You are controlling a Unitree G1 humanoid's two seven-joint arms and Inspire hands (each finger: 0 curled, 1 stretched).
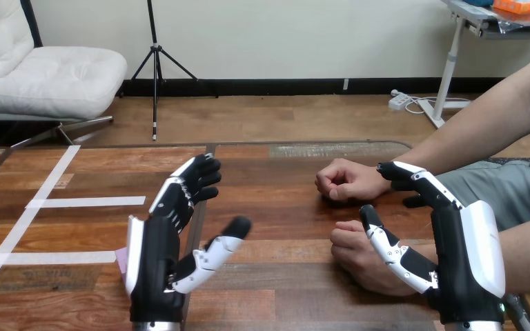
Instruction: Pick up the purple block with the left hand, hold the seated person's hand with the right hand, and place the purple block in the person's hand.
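A small piece of the purple block [120,259] peeks out on the table at the left edge of my left hand [157,255], which hides most of it. That hand stands upright over the table, open, fingers relaxed and thumb spread, holding nothing. The person rests two closed hands on the table at the right: one farther away [344,181] and one nearer [356,256]. My right hand [464,256] is open beside them. Its thumb [385,241] lies across the nearer hand and its fingers [417,181] reach past the farther hand's wrist. I cannot tell whether they touch.
White tape strips [86,202] cross the wooden table [269,207] at the left. The person's forearms [483,131] come in from the right side and take up that end of the table.
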